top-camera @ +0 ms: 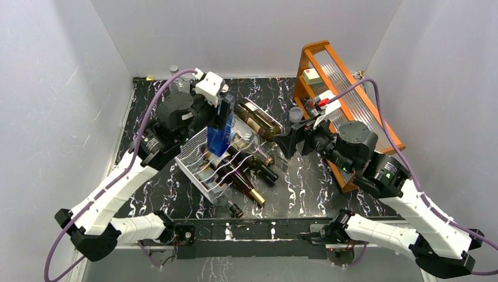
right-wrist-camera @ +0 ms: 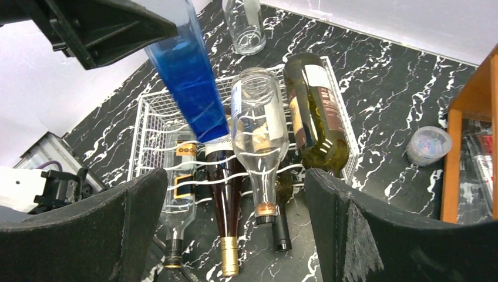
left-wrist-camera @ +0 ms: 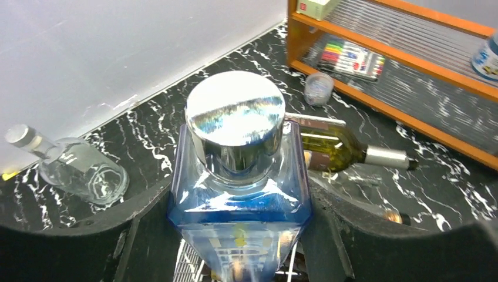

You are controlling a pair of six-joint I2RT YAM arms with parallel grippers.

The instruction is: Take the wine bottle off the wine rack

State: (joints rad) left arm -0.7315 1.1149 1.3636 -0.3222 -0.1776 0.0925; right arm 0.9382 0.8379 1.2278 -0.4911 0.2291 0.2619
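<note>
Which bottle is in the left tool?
The blue square bottle with the silver cap, held tilted by the left tool; the ones on the wine rack lie sideways, ungripped.

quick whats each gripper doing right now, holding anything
left gripper: closed on the blue square glass bottle with a silver cap
right gripper: open, holding nothing

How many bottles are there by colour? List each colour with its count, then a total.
Blue bottle: 1
Clear bottles: 3
Dark brown bottles: 2
Olive-green bottle: 1
Total: 7
</note>
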